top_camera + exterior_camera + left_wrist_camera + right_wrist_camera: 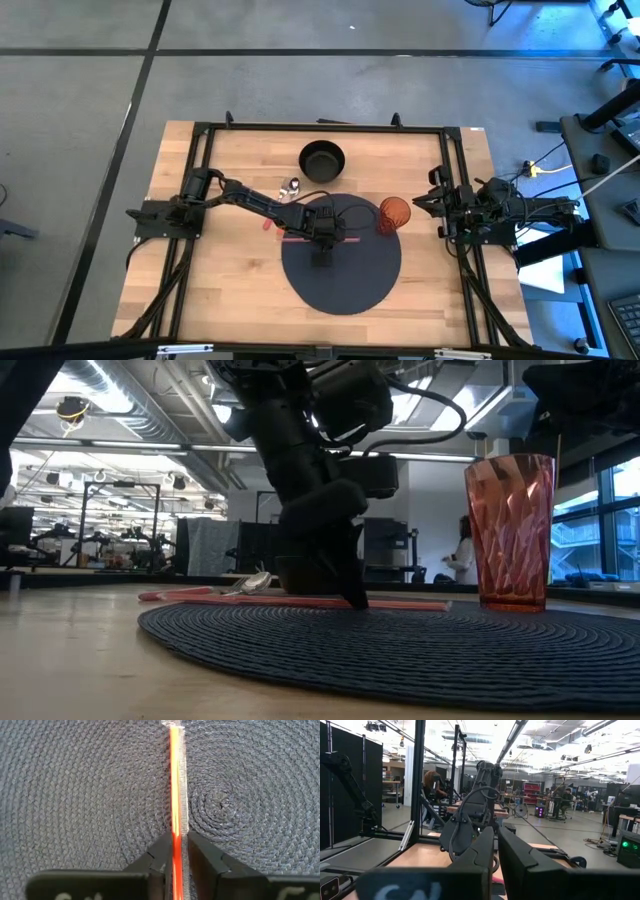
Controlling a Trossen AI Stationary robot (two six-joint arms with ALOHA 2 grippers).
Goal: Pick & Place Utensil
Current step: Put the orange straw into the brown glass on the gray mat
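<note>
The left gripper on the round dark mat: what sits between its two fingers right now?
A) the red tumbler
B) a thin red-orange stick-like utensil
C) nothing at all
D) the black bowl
B: in the left wrist view the left gripper has its fingers on either side of the thin red-orange utensil lying on the mat; the tumbler and bowl stand apart.

the left gripper (320,238) covers the middle of the red utensil (300,237) from above; which kind of utensil cannot be told. a small shiny object (292,186) beside the black bowl (321,160) is too small to identify.
</note>
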